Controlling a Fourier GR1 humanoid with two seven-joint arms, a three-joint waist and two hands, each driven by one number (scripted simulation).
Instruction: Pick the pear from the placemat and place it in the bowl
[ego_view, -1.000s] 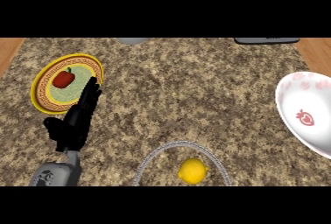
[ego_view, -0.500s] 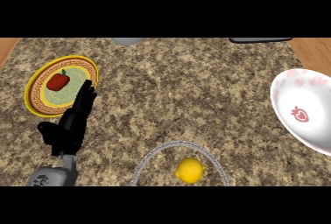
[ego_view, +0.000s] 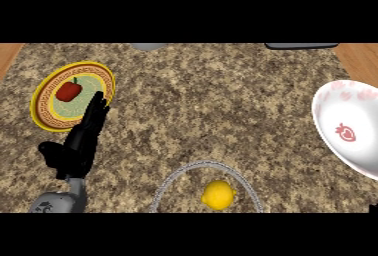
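Observation:
A red pear (ego_view: 69, 91) lies on a round placemat (ego_view: 52, 112) with a yellow patterned rim at the counter's left. My left hand (ego_view: 77, 148) is open just below and right of the pear. Its straight fingers (ego_view: 94, 111) point up over the placemat's right edge and stop short of the pear. A white bowl (ego_view: 347, 131) with red strawberry prints stands at the right edge, partly cut off. A bit of my right hand shows at the bottom right edge.
A yellow lemon (ego_view: 218, 194) sits inside a wire-rimmed basket (ego_view: 171, 180) at the bottom middle. A grey object (ego_view: 148, 46) and a dark flat object (ego_view: 299, 45) lie at the counter's far edge. Wood shows beyond the counter's corners.
The whole view shifted slightly left and back. My left hand stays open beside the placemat, with almost no movement relative to the pear.

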